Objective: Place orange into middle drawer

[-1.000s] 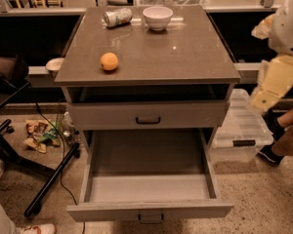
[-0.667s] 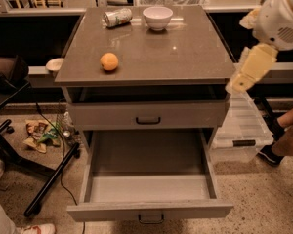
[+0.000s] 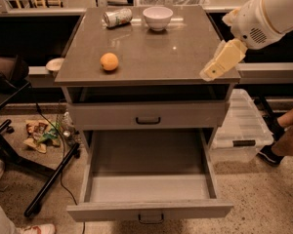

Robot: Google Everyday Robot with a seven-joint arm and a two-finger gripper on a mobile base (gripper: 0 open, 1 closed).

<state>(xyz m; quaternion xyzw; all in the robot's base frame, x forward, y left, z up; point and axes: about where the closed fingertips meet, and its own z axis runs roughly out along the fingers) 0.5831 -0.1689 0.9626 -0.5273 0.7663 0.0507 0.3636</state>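
Observation:
The orange (image 3: pixel 109 61) sits on the left part of the grey cabinet top (image 3: pixel 166 52). The middle drawer (image 3: pixel 146 188) is pulled out wide below, and its flat grey floor holds nothing. My gripper (image 3: pixel 218 62), cream-coloured on a white arm, hangs over the right front corner of the cabinet top. It is far to the right of the orange, above the open drawer's right side, and it holds nothing that I can see.
A crushed drink can (image 3: pixel 117 17) and a white bowl (image 3: pixel 157 17) stand at the back of the top. A closed drawer front (image 3: pixel 148 115) sits above the open one. A clear plastic bin (image 3: pixel 244 126) and a person's legs (image 3: pixel 288 135) are at the right. A stand and litter are on the floor at the left.
My arm has swung left, from beside the cabinet to over its right front corner. The orange and the drawer have not moved.

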